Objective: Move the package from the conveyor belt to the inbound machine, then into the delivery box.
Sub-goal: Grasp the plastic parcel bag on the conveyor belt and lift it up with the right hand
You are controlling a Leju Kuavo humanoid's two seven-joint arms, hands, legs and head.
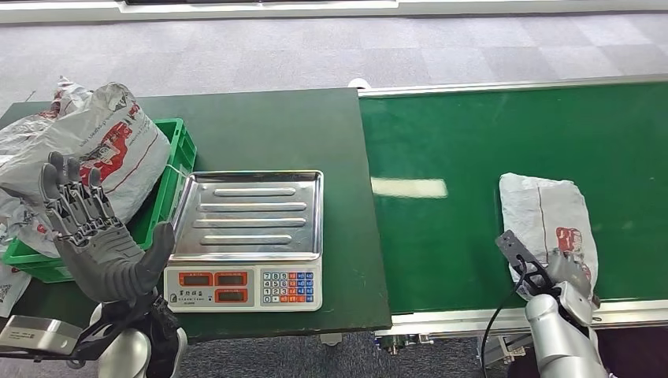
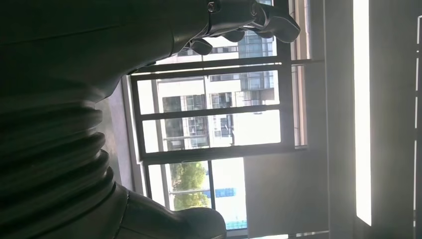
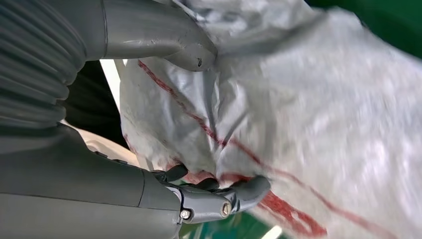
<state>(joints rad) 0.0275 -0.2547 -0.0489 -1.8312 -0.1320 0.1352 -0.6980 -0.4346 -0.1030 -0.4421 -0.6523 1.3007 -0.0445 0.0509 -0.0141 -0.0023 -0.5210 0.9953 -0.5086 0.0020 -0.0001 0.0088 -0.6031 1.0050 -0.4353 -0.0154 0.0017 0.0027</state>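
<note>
Right robot hand [image 3: 199,194] has thumb and fingers open against my package [image 1: 549,220], not yet lifted off the conveyor belt [image 1: 457,228]; left robot hand [image 1: 98,236] waits open and empty, so scale [image 1: 248,236] and crate [image 1: 169,181] remain.

Dark green table [image 1: 276,126], the landmark, stood on grey carpet tile floor [image 1: 276,55], which extended beyond the table's far edge to a white wall strip [image 1: 236,9]. Grey bags with red print [image 1: 94,142] were heaped at the table's left end. A small white printed packet [image 1: 8,287] lay at the table's near-left corner. Elsewhere, a framed window [image 2: 214,124] showed a building [image 2: 254,47] and green trees [image 2: 189,179].
</note>
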